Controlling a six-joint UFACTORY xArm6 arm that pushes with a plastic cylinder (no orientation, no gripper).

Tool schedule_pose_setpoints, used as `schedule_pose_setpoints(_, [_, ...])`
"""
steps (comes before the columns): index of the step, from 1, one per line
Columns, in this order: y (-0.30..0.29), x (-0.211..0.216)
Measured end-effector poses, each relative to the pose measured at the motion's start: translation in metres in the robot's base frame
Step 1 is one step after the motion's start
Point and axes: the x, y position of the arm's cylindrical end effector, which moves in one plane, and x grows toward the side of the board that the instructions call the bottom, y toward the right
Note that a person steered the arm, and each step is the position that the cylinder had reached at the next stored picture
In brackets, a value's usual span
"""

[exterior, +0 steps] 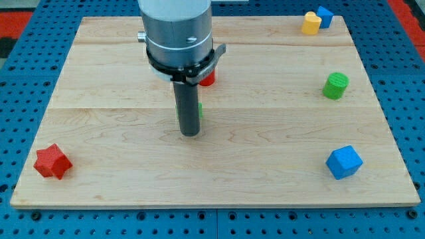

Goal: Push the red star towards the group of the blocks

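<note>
My tip [190, 134] is resting mid-table [265, 159]; I am carrying no pincer, so nothing is being grasped. A green block [199, 110] is peeking from behind my tip, with a red block [208, 79] beyond it, shapes probably hidden. The red star [52, 161] is lying well left of my tip, near the table's edge.

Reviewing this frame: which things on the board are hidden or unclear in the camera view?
- Red block, camera view: mostly behind the arm's grey housing; shape unclear.
- Green block, camera view: only a sliver shows beside the rod; shape unclear, and contact with it cannot be told.
- Blue block at the view's top right: partly covered by the yellow block.
- My tip shows, far from the red star.
</note>
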Motion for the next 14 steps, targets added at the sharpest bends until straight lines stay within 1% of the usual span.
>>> schedule_pose_setpoints(2, [0.000, -0.035])
schedule_pose_setpoints(3, [0.000, -0.033])
schedule_pose_setpoints(4, [-0.003, 0.028])
schedule_pose_setpoints(5, [-0.047, 0.079])
schedule_pose_setpoints(6, [-0.085, 0.100])
schedule_pose_setpoints(8, [-0.174, 0.107])
schedule_pose_setpoints(9, [-0.209, 0.120])
schedule_pose_setpoints(10, [-0.250, 0.119])
schedule_pose_setpoints(12, [-0.252, 0.081])
schedule_pose_setpoints(13, [-0.236, 0.075])
schedule_pose_setpoints(14, [-0.203, 0.078])
